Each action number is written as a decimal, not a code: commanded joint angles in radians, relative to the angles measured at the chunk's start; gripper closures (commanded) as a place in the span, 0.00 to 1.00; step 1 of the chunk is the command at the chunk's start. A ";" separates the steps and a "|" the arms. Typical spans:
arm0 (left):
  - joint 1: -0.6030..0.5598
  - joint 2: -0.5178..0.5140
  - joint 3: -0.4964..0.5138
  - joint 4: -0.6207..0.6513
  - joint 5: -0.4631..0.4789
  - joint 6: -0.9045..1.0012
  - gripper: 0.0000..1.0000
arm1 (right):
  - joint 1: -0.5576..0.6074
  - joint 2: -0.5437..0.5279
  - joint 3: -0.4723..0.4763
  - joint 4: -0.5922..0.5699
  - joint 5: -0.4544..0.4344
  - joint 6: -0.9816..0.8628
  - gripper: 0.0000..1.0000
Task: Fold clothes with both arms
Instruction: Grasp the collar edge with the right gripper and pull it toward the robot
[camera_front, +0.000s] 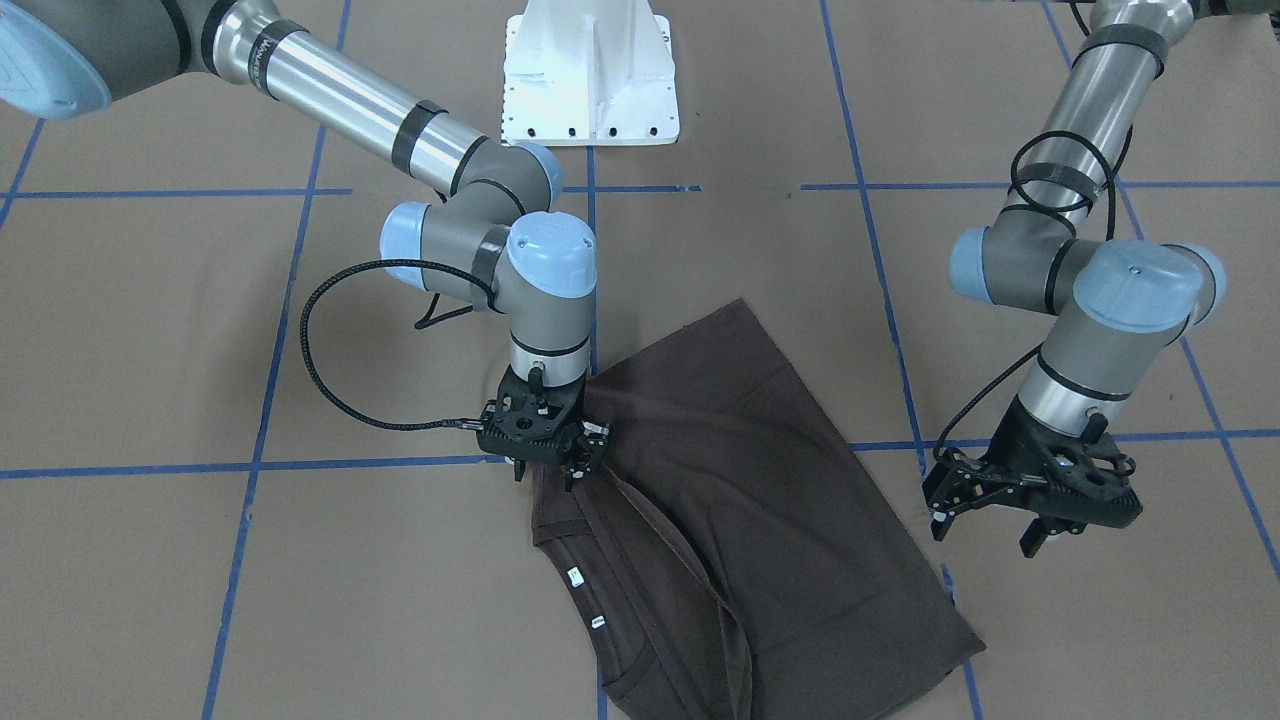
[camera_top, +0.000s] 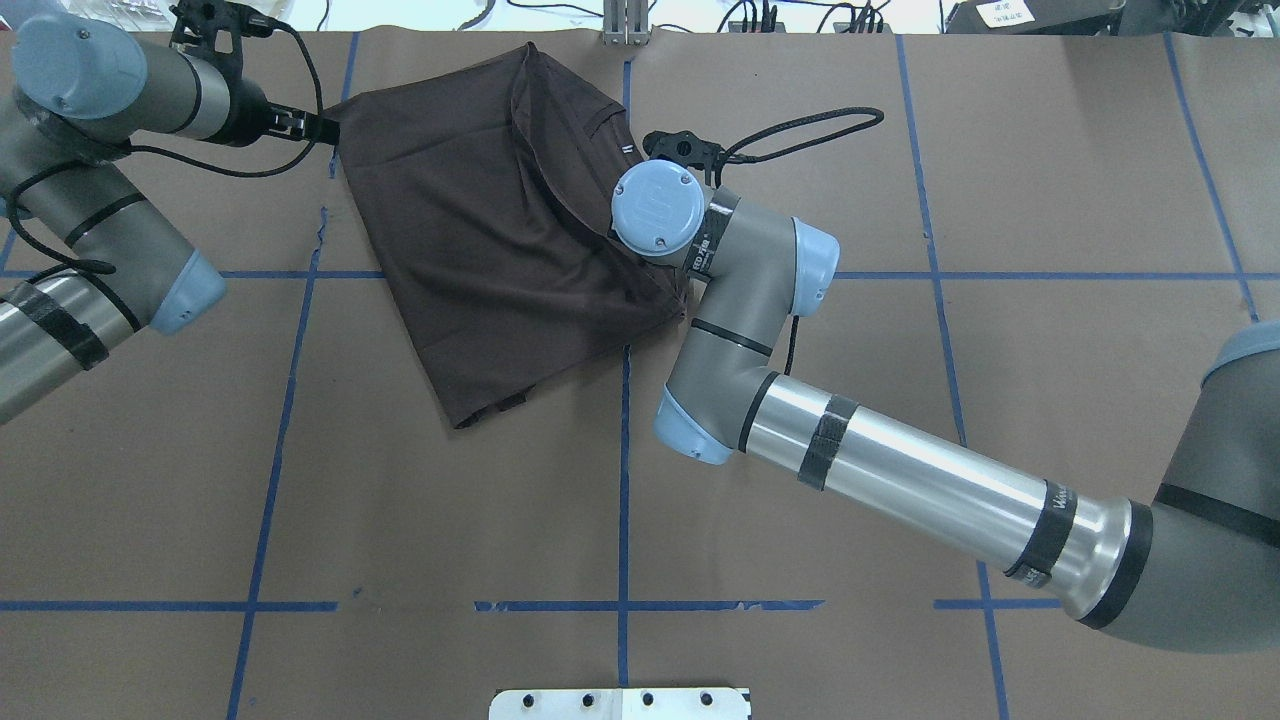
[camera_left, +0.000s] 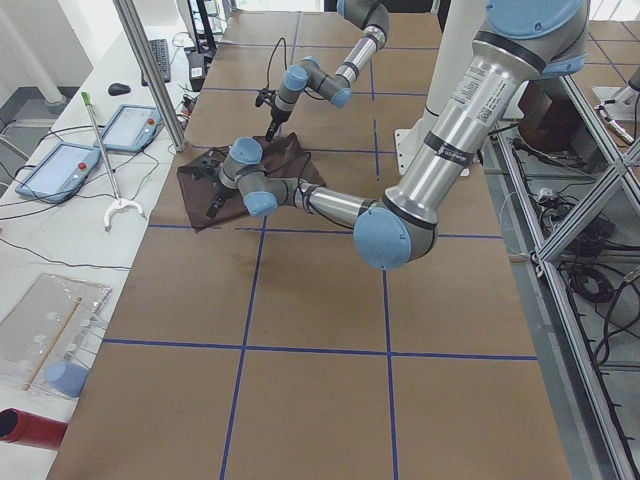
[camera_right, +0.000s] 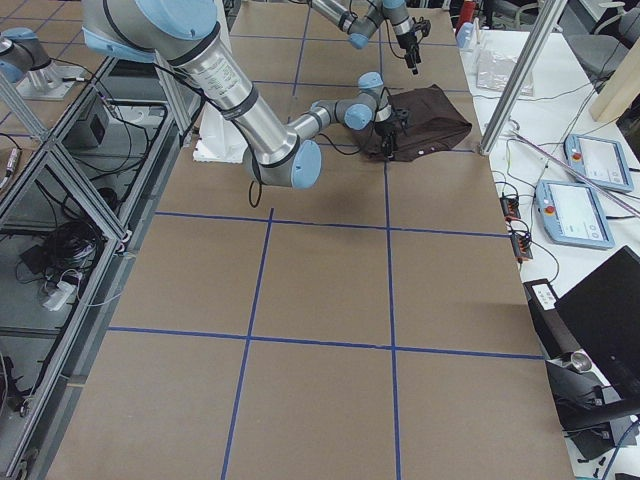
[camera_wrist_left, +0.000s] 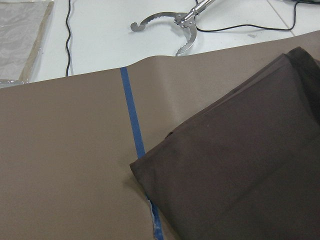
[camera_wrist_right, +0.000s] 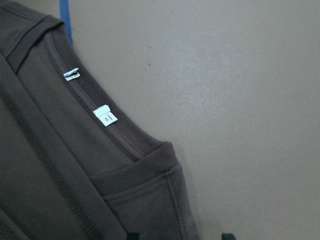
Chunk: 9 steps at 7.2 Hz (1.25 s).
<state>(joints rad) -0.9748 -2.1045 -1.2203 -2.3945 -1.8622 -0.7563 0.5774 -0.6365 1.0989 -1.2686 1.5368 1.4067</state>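
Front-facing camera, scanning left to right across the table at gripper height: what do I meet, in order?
right gripper, open, at the shirt's left edge → T-shirt → left gripper, open, past the shirt's right edge.

T-shirt (camera_front: 760, 480), front-facing view: its collar end is running off the lower picture edge.
T-shirt, left wrist view: it is spilling past the right and bottom edges.
T-shirt's edge, overhead view: the right arm's wrist (camera_top: 655, 208) is covering it beside the collar.
Right gripper (camera_front: 547, 472): that wrist is hiding it overhead; in its own camera only two dark fingertips (camera_wrist_right: 132, 236) are peeking in at the bottom edge, one over the T-shirt.
Tags (camera_wrist_right: 104, 116) inside the T-shirt's collar: their print is showing too small to read.
Metal claw tool (camera_wrist_left: 181, 20) beyond the T-shirt: the top edge is cutting off its handle.
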 joint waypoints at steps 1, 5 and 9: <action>0.002 0.000 -0.001 0.000 0.000 0.000 0.00 | -0.007 -0.002 -0.001 0.000 -0.007 0.000 0.39; 0.002 0.000 -0.001 0.000 0.000 0.000 0.00 | -0.010 -0.011 0.001 0.000 -0.015 0.005 0.84; 0.004 0.000 -0.001 -0.002 0.000 0.000 0.00 | -0.010 -0.008 0.027 -0.003 -0.014 0.017 1.00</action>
<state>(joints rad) -0.9717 -2.1040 -1.2211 -2.3960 -1.8622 -0.7563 0.5674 -0.6464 1.1059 -1.2695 1.5199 1.4196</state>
